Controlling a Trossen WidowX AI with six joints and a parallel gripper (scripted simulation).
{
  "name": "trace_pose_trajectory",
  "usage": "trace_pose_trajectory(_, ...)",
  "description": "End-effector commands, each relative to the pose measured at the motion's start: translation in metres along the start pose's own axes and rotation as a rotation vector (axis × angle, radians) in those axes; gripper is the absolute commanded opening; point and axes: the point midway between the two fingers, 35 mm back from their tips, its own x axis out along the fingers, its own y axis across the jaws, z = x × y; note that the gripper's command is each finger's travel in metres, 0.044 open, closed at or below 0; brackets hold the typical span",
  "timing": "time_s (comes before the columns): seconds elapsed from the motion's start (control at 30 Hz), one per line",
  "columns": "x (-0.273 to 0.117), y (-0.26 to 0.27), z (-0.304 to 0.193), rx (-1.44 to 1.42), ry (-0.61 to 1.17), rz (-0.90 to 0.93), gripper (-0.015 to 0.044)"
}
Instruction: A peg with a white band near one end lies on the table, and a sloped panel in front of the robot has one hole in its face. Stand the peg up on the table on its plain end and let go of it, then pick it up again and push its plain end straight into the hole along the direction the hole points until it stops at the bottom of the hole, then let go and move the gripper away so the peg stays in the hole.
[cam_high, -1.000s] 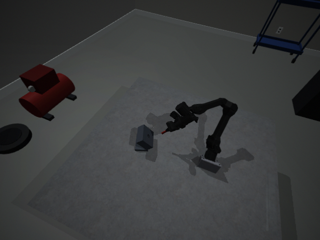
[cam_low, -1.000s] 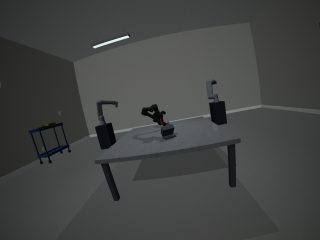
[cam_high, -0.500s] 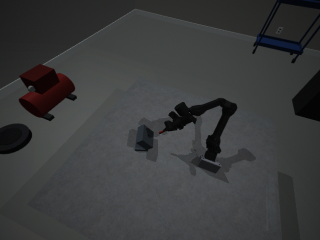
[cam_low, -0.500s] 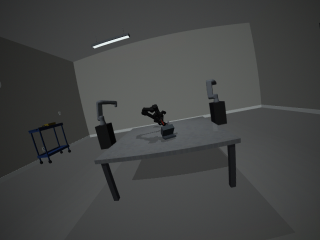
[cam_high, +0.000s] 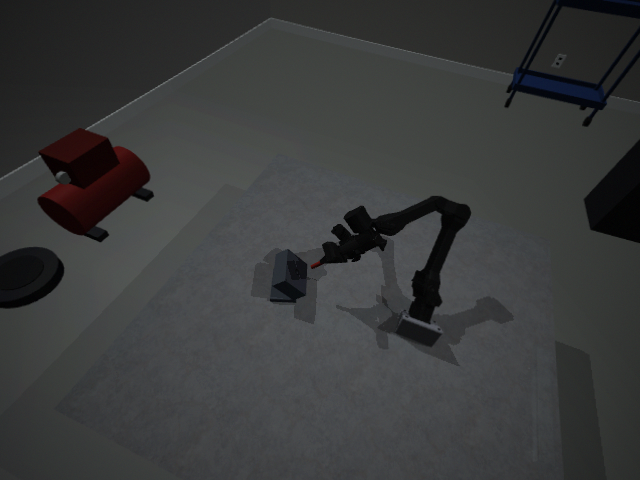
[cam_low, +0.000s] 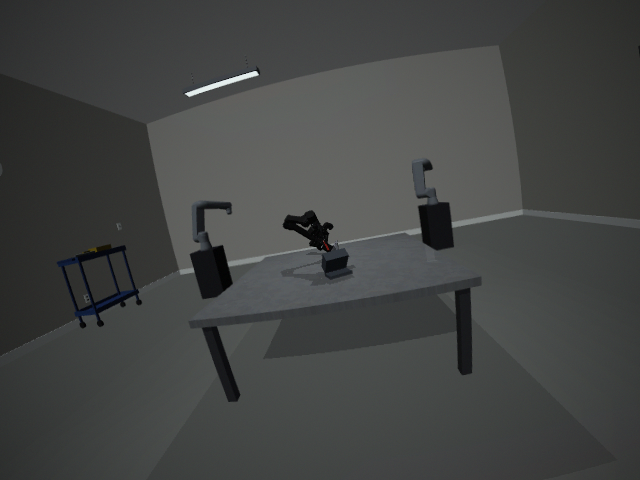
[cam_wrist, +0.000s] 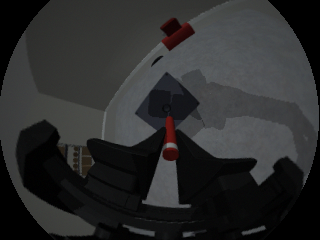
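Wrist view alone shows the hole (cam_wrist: 166, 108); fingers grip the white-banded peg (cam_high: 315, 264) (cam_low: 326, 245) (cam_wrist: 170, 137)
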Motion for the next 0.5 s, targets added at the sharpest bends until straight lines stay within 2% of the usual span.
trace_pose_trajectory(0.0, 0.006, 0.001, -0.001, 0.002, -0.001, 0.006, 0.0)
trace_pose_trajectory(0.47, 0.022, 0.004, 0.002, 0.029, -0.026, 0.028, 0.0)
